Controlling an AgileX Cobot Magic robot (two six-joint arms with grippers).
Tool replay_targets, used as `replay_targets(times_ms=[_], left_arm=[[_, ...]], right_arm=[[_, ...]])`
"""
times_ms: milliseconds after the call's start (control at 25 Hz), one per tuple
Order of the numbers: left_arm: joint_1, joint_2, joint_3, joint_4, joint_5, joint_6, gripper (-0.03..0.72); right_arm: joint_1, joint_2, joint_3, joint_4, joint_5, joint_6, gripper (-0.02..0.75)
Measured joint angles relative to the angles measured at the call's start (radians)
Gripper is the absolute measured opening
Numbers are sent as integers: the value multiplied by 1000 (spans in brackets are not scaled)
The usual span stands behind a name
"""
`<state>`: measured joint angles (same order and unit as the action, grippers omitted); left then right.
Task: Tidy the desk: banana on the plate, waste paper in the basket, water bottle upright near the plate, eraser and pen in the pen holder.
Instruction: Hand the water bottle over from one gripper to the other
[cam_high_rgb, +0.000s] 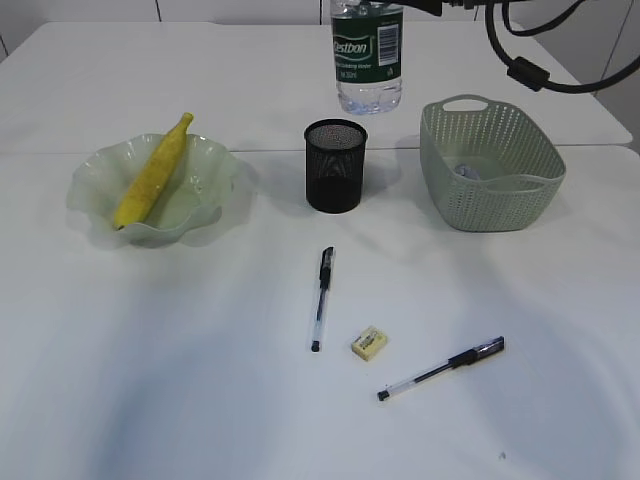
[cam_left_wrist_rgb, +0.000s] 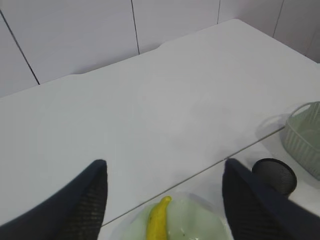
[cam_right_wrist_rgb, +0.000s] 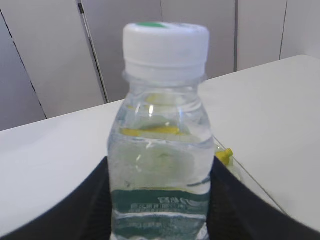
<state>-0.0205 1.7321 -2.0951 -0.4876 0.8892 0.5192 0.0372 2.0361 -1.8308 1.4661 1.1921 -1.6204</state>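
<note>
My right hand (cam_right_wrist_rgb: 160, 200) holds one upright water bottle (cam_high_rgb: 367, 55), cap up; left hand (cam_left_wrist_rgb: 165, 195) wide; two pens (cam_high_rgb: 321, 298) lie lower center.

A plain white worktop (cam_high_rgb: 150, 380) fills most of the exterior view, with a thin seam running across it toward the far side. Behind the worktop stand pale wall panels (cam_left_wrist_rgb: 75, 35) divided by dark vertical joints. Black cables (cam_high_rgb: 530, 70) loop down in the upper right corner.

White table (cam_high_rgb: 150, 400): two pens (cam_high_rgb: 321, 298), eraser (cam_high_rgb: 369, 342).
</note>
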Motion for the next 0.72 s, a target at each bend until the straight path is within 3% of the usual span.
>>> replay_targets(times_ms=[360, 600, 720], left_arm=[[4, 1, 140, -309, -116, 331, 505], [58, 2, 268, -661, -111, 638, 505], [92, 2, 325, -787, -67, 759, 505]], right_arm=[[0, 0, 0, 0, 0, 2, 359], [0, 0, 0, 0, 0, 4, 359], [0, 0, 0, 0, 0, 4, 359]])
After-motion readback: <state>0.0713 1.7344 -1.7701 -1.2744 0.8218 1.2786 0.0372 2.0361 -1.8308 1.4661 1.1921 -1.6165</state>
